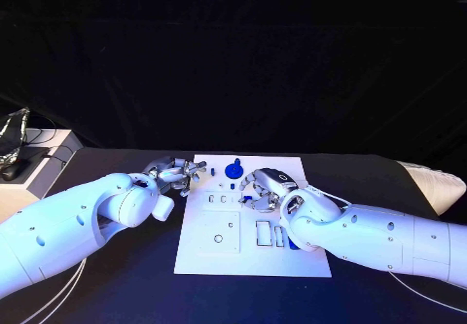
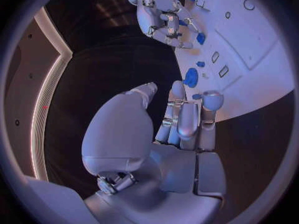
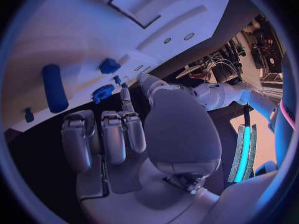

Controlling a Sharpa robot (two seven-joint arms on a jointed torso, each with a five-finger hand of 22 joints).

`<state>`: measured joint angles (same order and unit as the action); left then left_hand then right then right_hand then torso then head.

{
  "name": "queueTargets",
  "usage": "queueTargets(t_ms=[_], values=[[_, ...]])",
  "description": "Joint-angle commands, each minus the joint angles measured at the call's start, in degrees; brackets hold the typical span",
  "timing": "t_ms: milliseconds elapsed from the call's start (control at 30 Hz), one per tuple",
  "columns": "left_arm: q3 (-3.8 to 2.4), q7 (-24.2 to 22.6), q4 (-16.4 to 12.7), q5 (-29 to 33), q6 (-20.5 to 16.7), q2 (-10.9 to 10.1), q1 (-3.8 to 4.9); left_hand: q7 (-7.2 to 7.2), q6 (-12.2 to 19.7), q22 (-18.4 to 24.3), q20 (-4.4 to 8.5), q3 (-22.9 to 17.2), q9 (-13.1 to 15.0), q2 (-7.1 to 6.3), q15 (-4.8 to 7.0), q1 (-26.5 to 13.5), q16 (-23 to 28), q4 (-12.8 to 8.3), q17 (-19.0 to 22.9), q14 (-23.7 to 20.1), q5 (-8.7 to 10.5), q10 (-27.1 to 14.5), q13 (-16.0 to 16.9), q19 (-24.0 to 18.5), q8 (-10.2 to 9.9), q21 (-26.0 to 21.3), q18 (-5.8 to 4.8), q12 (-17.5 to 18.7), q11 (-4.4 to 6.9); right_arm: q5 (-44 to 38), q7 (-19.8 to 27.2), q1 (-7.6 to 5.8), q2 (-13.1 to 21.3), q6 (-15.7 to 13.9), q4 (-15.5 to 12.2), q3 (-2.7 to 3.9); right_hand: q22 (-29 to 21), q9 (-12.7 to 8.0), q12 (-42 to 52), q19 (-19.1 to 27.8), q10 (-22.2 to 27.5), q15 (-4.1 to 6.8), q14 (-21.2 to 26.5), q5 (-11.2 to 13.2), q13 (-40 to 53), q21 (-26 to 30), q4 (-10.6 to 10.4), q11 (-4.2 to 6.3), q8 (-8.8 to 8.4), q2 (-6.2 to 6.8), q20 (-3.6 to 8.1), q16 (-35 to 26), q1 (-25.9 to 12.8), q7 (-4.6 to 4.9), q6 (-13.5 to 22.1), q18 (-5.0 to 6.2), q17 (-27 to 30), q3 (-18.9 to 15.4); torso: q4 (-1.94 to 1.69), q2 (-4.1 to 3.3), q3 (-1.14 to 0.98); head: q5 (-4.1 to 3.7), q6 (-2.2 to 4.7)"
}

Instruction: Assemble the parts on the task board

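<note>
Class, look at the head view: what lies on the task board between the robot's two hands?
A blue gear with a small blue piece beside it, between the left hand and the right hand.

Table: matte black table, seen under both arms.
On it: flat white rectangular task board, laid at the middle.

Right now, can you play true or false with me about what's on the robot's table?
1. The task board is white. True.
2. The table is red. False: it is black.
3. A blue gear lies on the task board. True.
4. The left robot hand holds the blue gear. False: it holds nothing; the gear lies apart from it.
5. The right robot hand is over the task board. True.
</note>
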<state>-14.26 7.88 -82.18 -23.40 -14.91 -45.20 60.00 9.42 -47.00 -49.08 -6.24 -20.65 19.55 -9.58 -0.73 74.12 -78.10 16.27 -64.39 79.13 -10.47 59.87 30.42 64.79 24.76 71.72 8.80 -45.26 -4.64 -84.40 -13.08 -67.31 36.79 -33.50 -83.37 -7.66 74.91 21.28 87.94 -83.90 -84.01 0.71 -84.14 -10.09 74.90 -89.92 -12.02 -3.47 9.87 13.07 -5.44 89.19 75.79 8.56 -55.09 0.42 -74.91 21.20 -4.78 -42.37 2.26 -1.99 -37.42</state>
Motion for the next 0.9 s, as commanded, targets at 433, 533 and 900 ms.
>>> queueTargets(t_ms=[433, 533, 900], values=[[0.02, -1.8, 0.1, -0.6, 0.8, -0.3, -0.17, 0.00, 1.4, 2.2, -0.58, -0.8, 0.2, -0.97, -0.31, 1.5, 1.6, -0.3, 3.3, -1.7, 0.01, -3.1, -2.1, -1.8, 0.3, -0.8, -0.56, 2.5, -0.24, -5.5, -4.5, -1.99, 2.5, 13.2, -2.4, 0.28, 15.1, -0.2, -0.4, -6.1, -3.5, -0.59, -5.4, 0.8, 12.7, -0.1, -1.1, -0.57, -0.38, 1.10, -0.35, 0.3, 0.9, 0.13, 0.8, -0.42, -13.1, -6.1, -0.13, -0.11, 0.02, -0.36, -0.10], [0.02, -1.9, 0.0, -0.8, 0.9, -0.3, -0.19, -0.01, 1.4, 2.1, -0.58, -0.8, 0.2, -1.01, -0.31, 1.5, 1.6, -0.3, 3.1, -1.7, 0.01, -3.2, -2.2, -1.8, 0.3, -0.7, -0.58, 2.5, -0.23, -6.2, -5.3, -2.03, 2.3, 14.7, -2.2, 0.28, 15.1, -0.2, -0.3, -6.1, -3.6, -0.63, -5.5, 0.9, 12.8, -0.1, -1.6, -0.61, -0.40, 1.05, -0.39, 0.4, 1.2, 0.16, 1.0, -0.42, -13.5, -7.5, -0.22, -0.10, 0.07, -0.45, -0.19], [0.03, -2.1, 0.0, -0.9, 1.0, -0.3, -0.25, -0.02, 1.4, 2.1, -0.59, -0.8, 0.2, -1.13, -0.29, 1.7, 1.6, -0.4, 3.1, -1.7, 0.01, -3.2, -2.2, -1.8, 0.3, -0.7, -0.58, 2.6, -0.21, -7.9, -8.8, -2.06, 0.8, 13.5, -0.7, 0.28, 15.1, -0.2, -0.2, -6.1, -3.7, -0.64, -5.5, 0.2, 12.9, -0.1, -2.3, -0.60, -0.27, 0.49, -0.42, 0.4, 1.9, 0.14, 0.9, -0.42, -13.7, -8.9, -0.15, -0.16, 0.08, -0.42, -0.44]])
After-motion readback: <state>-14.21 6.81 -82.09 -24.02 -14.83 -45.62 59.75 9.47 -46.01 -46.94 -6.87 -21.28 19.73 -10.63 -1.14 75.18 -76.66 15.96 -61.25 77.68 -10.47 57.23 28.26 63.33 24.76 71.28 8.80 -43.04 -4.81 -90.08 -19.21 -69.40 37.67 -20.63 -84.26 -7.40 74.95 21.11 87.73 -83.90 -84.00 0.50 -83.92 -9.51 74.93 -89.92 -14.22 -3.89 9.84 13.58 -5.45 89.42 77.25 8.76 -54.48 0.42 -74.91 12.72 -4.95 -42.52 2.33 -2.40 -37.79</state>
